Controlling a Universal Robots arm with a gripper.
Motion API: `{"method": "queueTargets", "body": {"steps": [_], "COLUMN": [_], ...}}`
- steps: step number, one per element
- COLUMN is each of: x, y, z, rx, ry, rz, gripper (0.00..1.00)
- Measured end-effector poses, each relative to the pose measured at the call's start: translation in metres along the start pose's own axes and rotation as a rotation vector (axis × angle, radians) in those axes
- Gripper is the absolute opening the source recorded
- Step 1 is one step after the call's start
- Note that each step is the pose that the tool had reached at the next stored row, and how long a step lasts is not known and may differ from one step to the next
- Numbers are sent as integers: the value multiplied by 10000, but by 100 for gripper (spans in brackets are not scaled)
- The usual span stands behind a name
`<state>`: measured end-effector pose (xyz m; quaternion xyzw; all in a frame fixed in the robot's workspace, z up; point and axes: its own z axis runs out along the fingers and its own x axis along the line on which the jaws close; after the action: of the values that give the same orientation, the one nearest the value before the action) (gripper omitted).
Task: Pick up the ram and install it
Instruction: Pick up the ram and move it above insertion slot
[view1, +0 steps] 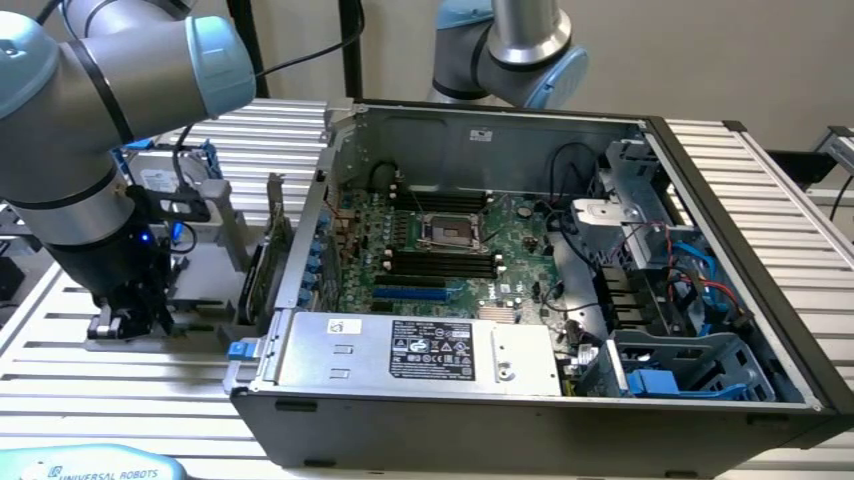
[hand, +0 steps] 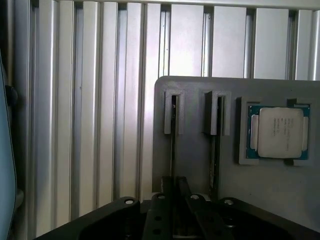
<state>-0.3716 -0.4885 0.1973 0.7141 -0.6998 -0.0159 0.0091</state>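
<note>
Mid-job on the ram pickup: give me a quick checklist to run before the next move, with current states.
1. Gripper lined up over the ram: ok.
2. Ram standing in its grey holder slot: ok.
3. Ram secured in the gripper: cannot tell.
4. Spare stick clear of the gripper: ok.
5. Computer case open, black memory slots look free: ok.

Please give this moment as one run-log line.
phase: pickup | gripper: at thin green ram stick, on edge in grey slotted holder
</note>
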Motion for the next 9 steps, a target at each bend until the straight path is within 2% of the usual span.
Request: {"method": "queueTargets", "body": {"steps": [3, 9], "x": [3, 10], "y": [0, 0], "z": [0, 0], "rx": [1, 0], "ry": [-1, 0], "rz": [1, 0], "gripper": [13, 13]}}
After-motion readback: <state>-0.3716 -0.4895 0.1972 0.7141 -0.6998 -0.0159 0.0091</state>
